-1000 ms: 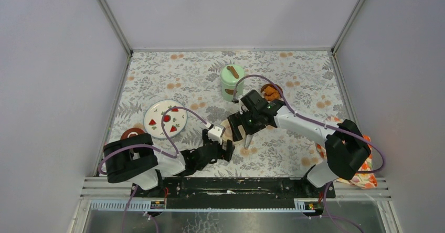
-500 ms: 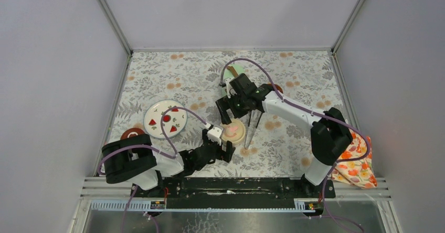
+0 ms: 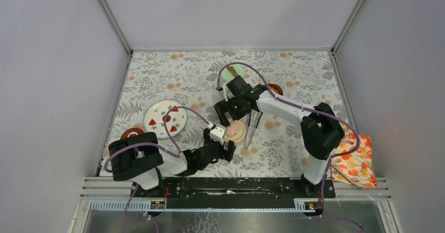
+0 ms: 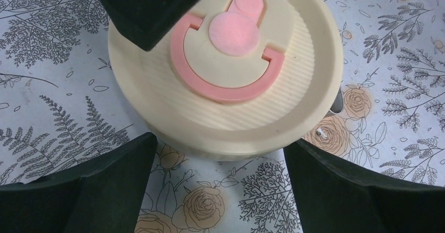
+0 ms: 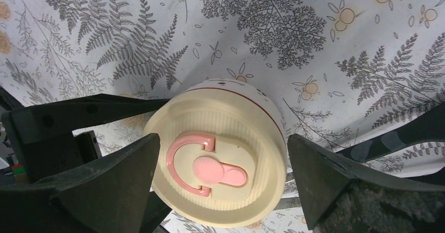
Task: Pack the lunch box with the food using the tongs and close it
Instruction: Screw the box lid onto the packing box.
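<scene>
cream-lidded bowl (image 4: 225,65) hemmed by left gripper (image 4: 220,191) at 8 o'clock and right gripper (image 5: 220,144) at 12, both gaping, empty; could clash fingers closing together, shoving it onto tongs (image 3: 250,130) at 3.

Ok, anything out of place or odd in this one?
The left claw and right claw, both open, straddle the same cream-lidded bowl, while the tongs lie flat beside it. The orange floral cloth sits bunched at the table's right edge.
</scene>
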Controlling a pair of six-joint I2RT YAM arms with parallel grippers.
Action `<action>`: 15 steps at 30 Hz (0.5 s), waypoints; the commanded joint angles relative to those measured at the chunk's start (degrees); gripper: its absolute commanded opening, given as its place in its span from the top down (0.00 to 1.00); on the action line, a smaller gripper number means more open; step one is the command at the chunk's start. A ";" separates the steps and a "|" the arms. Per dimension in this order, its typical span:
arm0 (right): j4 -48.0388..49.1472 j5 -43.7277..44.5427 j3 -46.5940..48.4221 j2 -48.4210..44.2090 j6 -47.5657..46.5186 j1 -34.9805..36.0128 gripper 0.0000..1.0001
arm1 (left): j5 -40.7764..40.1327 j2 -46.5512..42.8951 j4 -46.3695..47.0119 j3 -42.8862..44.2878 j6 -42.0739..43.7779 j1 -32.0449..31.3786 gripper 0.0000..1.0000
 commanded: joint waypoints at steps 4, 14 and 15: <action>-1.22 -2.52 -1.58 -3.60 -0.07 -0.20 0.00 | -3.67 0.60 0.12 1.60 -0.14 -0.31 0.03; -0.10 -2.71 -9.24 -10.06 3.50 0.99 0.00 | -4.12 0.46 -2.05 2.48 -1.01 -0.36 0.06; 0.15 -2.73 -10.13 -10.59 3.99 1.11 0.00 | -4.18 0.38 -2.37 2.59 -1.14 -0.33 0.06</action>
